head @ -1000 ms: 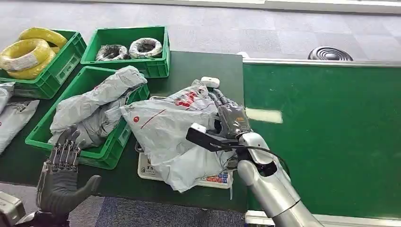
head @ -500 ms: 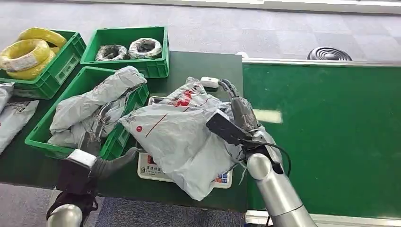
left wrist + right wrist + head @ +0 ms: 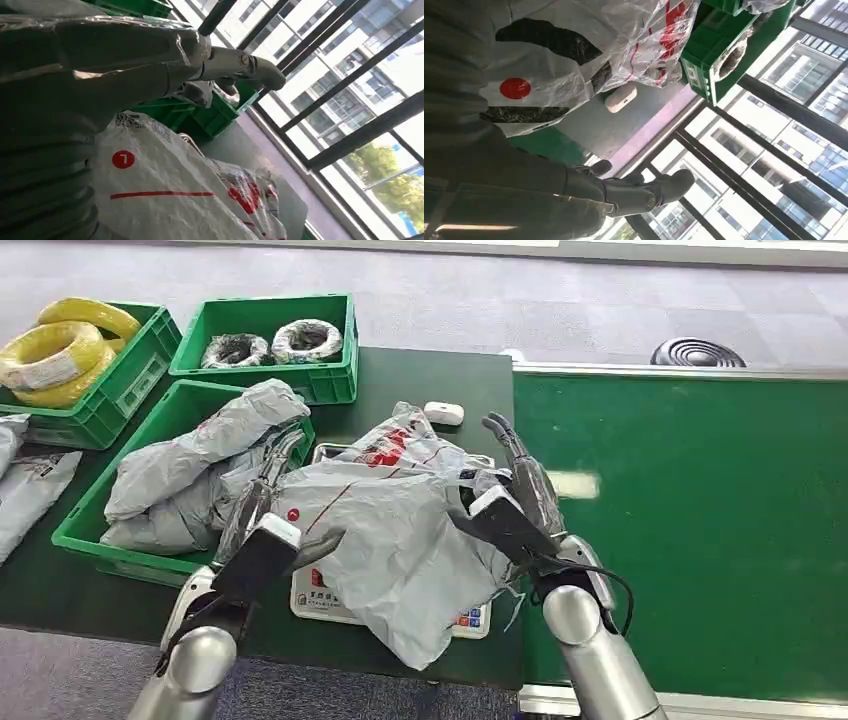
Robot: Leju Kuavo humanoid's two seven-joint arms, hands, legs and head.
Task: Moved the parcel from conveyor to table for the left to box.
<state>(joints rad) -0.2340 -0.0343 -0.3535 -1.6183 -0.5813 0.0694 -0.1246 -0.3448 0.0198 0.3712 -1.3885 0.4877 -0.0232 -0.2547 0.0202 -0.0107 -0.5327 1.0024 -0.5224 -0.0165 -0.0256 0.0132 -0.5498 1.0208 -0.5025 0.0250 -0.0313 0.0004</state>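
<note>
A grey plastic parcel (image 3: 390, 525) with red markings lies crumpled on a white scale (image 3: 470, 620) at the dark table's near edge. My right hand (image 3: 520, 490) stands at the parcel's right side with its fingers stretched out and nothing in them; in the right wrist view the right hand (image 3: 529, 192) is beside the parcel (image 3: 574, 55). My left hand (image 3: 262, 502) is at the parcel's left edge, fingers straight, thumb reaching over the bag. The left wrist view has the left hand (image 3: 100, 65) just above the parcel (image 3: 165, 200).
A green bin (image 3: 150, 565) with several grey parcels stands just left of the left hand. Two more green bins (image 3: 330, 380) with coils sit at the back. A small white device (image 3: 443, 412) lies behind the parcel. The green conveyor (image 3: 700, 520) runs on the right.
My right hand has let go of the parcel and straightened its fingers. My left hand moved from the near side of the green parcel bin to the parcel's left side. The parcel shifted slightly.
</note>
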